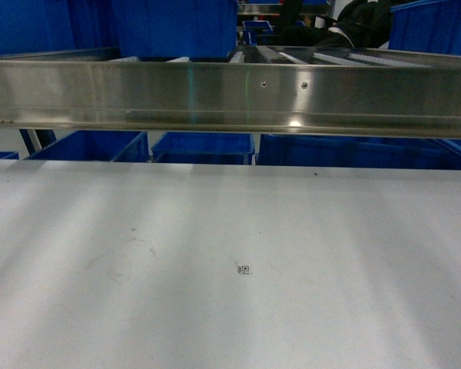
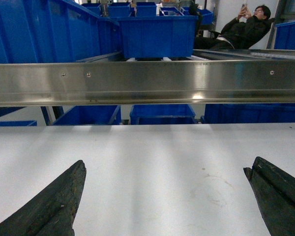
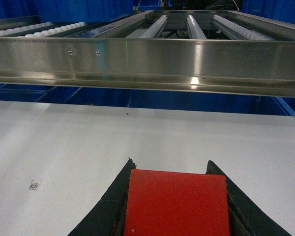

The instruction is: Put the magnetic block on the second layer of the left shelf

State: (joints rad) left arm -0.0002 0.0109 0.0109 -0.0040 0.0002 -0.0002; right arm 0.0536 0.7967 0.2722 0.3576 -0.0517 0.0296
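The right claw [image 3: 176, 201] pinches the magnetic block [image 3: 177, 201] between its fingers, low over the white tabletop [image 1: 230, 261] and short of the steel rack rail [image 3: 147, 61]. The left claw [image 2: 164, 196] is spread wide and holds nothing. Judging from this, the pickup is done; carrying the cube to the left shelf second layer [image 2: 113, 61], beside the large blue bin [image 2: 157, 34], and releasing it remain.

Warehouse: roller racks [image 3: 196, 24]; blue bins [image 2: 157, 34]
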